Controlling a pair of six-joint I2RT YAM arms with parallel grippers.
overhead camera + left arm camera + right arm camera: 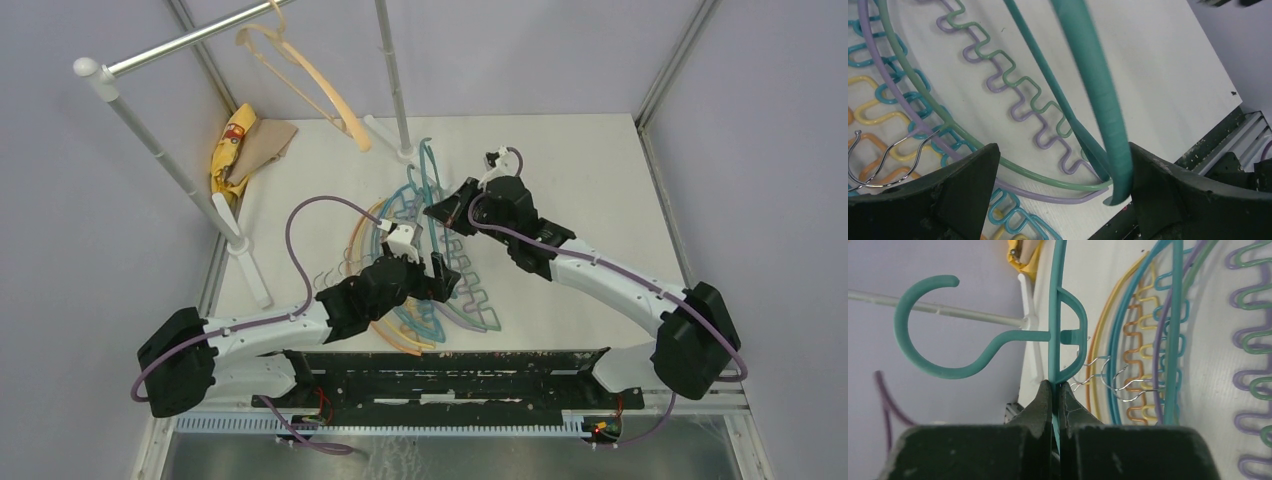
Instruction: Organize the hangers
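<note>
My left pincer (441, 281) hangs low over the near part of the white table (600, 170), its fingers (963, 185) spread wide apart and gripping nothing. In its wrist view the broad bar of a teal hanger (1098, 90) runs down between them, its lower end just beside the finger on the right of the frame. I cannot tell whether they touch.

Under it, at the middle of the top view, lies the pile of hangers (470, 300). It includes green and purple hangers (1015, 82) with wavy bars, and yellow, orange and blue ones with thin metal hooks (1108, 382).

Just beyond, my right pincer (437, 213) is pressed together on the teal hanger, close beside its plastic hook.

Farther off, at the upper left, a yellow cloth (232, 150) lies crumpled at the table's edge. A pale orange hanger (310, 80) hangs from the silver rack rail (190, 40).
</note>
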